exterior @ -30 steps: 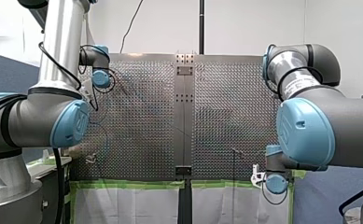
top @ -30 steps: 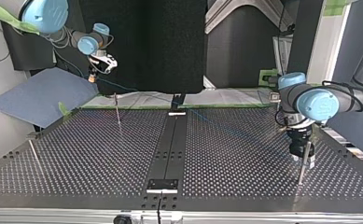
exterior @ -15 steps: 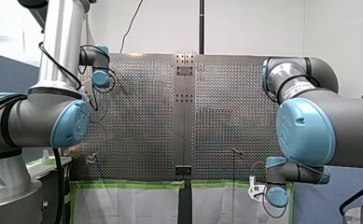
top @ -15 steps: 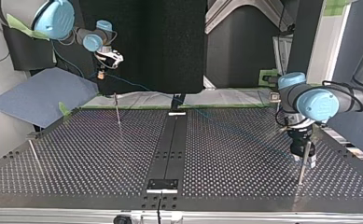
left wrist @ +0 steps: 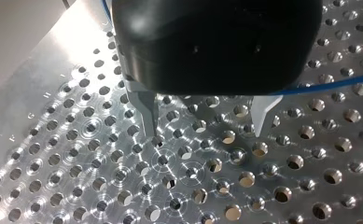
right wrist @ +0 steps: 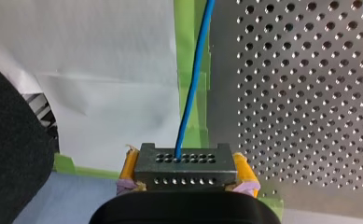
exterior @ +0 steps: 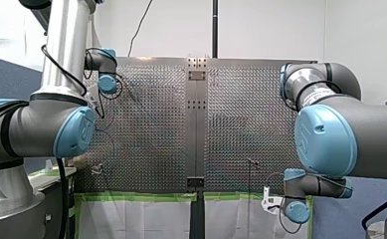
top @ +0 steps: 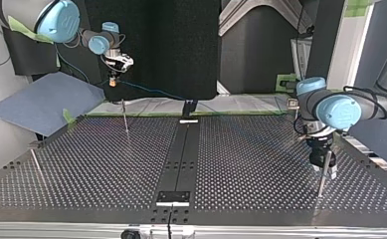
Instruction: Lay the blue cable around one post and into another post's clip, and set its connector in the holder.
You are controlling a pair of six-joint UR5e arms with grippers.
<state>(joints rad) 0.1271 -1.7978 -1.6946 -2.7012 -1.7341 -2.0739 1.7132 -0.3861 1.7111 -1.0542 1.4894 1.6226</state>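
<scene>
My right gripper (right wrist: 184, 176) is shut on a dark grey connector (right wrist: 184, 164), its yellow pads (right wrist: 129, 164) on either side. The blue cable (right wrist: 194, 74) runs out of the connector over green tape toward the perforated table. In the top view my right gripper (top: 113, 75) hangs high at the back left, beyond the table's edge, and the cable (top: 146, 90) slopes down from it. My left gripper (left wrist: 205, 127) stands open just above the plate, nothing between its metal fingers (left wrist: 146, 112). At the top view's right it (top: 324, 164) is beside a thin post (top: 321, 183).
Two more thin posts (top: 125, 118) (top: 37, 167) stand in the top view's left half. A black centre strip (top: 183, 149) carries small brackets (top: 188, 107) (top: 172, 197) at both ends. White paper (right wrist: 100, 56) and a blue sheet (top: 42, 102) lie past the table's edge.
My right gripper has carried the connector further off the table's edge, rightward and up in the top view, leftward and down in the front view. My left arm has not moved.
</scene>
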